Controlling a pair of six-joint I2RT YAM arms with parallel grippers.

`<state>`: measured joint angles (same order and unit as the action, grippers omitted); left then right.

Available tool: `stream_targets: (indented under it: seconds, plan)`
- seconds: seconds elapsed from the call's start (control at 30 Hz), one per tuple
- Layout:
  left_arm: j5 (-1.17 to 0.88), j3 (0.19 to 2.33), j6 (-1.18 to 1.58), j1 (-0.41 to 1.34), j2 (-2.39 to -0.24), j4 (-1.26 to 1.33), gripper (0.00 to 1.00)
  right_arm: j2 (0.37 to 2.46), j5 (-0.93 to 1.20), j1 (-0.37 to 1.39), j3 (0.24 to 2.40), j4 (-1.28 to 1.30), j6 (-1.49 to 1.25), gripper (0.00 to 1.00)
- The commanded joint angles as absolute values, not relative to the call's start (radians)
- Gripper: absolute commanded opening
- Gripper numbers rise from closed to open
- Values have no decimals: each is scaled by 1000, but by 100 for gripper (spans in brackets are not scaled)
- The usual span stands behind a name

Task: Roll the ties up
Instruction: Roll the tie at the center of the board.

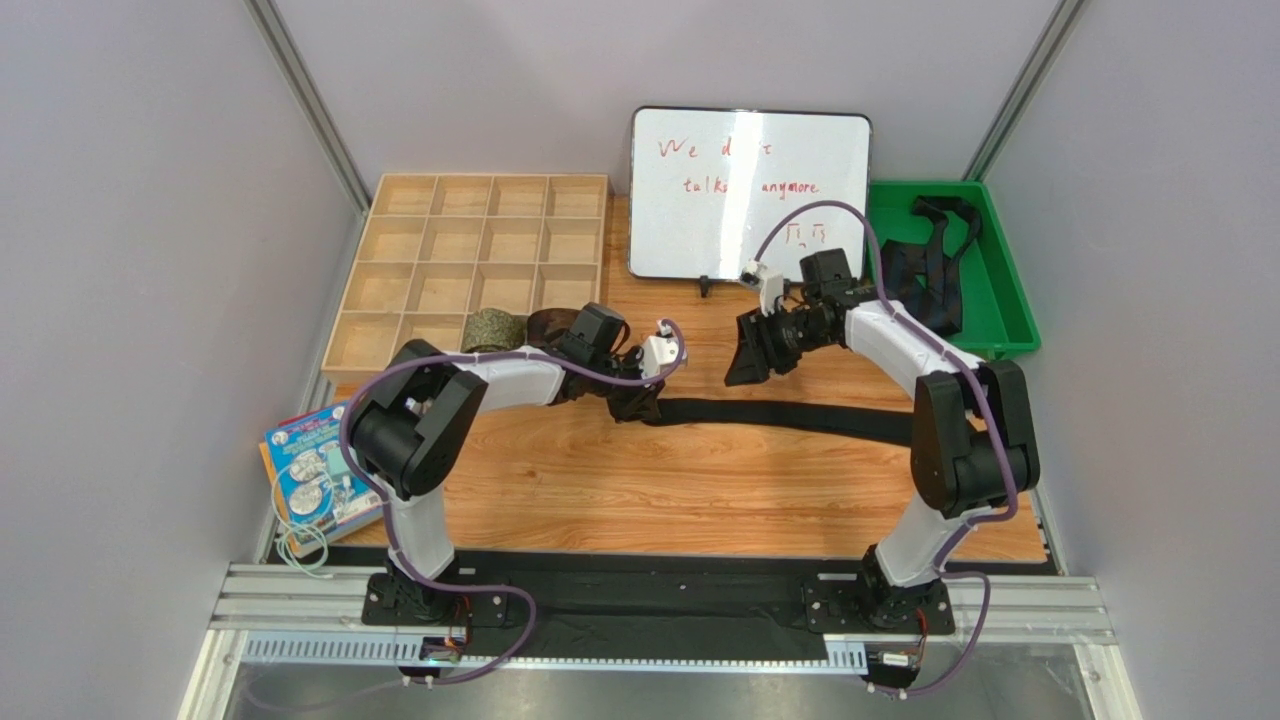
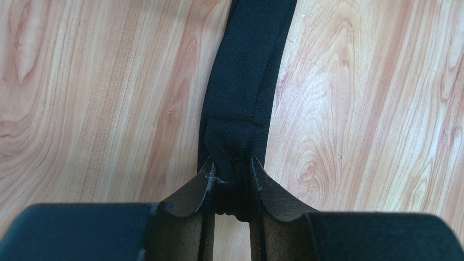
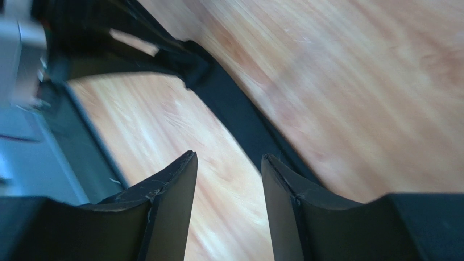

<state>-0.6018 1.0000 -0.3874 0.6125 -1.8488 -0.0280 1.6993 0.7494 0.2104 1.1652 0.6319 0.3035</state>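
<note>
Left claw (image 2: 231,176) clamped the black tie (image 1: 781,416), which ran toward 3 o'clock from above — right claw (image 3: 229,163) gaped, empty.

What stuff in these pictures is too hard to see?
1. Top view: the red writing on the whiteboard is too small and faint to read whole.
2. Top view: the black ties in the green bin lie in a tangle, so they cannot be counted.
3. Left wrist view: the left fingers cover the tip of the black tie.
4. Right wrist view: blur smears the table.
</note>
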Motion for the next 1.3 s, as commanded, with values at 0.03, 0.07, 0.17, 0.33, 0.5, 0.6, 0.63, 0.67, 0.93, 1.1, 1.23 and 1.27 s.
stream_targets:
  seconds: [0.03,0.07,0.17,0.33,0.5,0.6,0.63,0.67,0.93,1.1,1.23,1.27]
  plan:
    - [-561,962,-368,609,-1819,-18,18,1793,854,302,1150,441,-268,51]
    - [-560,960,-370,609,-1816,-15,18,1805,851,314,1155,428,-290,50]
    - [-557,948,-371,609,-1807,-6,18,1858,833,345,1183,382,-353,49]
    - [-554,936,-370,609,-1799,23,18,1936,827,380,1209,362,-400,44]
    - [-551,931,-380,620,-1801,35,18,1982,799,402,1226,331,-443,43]
    - [-555,933,-387,624,-1804,34,18,1997,792,405,1238,321,-448,42]
    - [-554,936,-391,626,-1807,31,18,1999,790,406,1238,316,-448,42]
    - [-555,937,-394,627,-1809,28,18,2005,792,407,1238,316,-449,42]
    - [-551,959,-396,649,-1833,26,19,2026,802,422,1238,302,-463,34]
    - [-546,965,-399,650,-1839,25,19,2060,773,423,1252,356,-430,31]
    - [-546,962,-402,650,-1839,26,20,2068,739,423,1250,379,-407,19]
    - [-545,962,-400,650,-1838,26,20,2071,724,423,1253,385,-393,16]
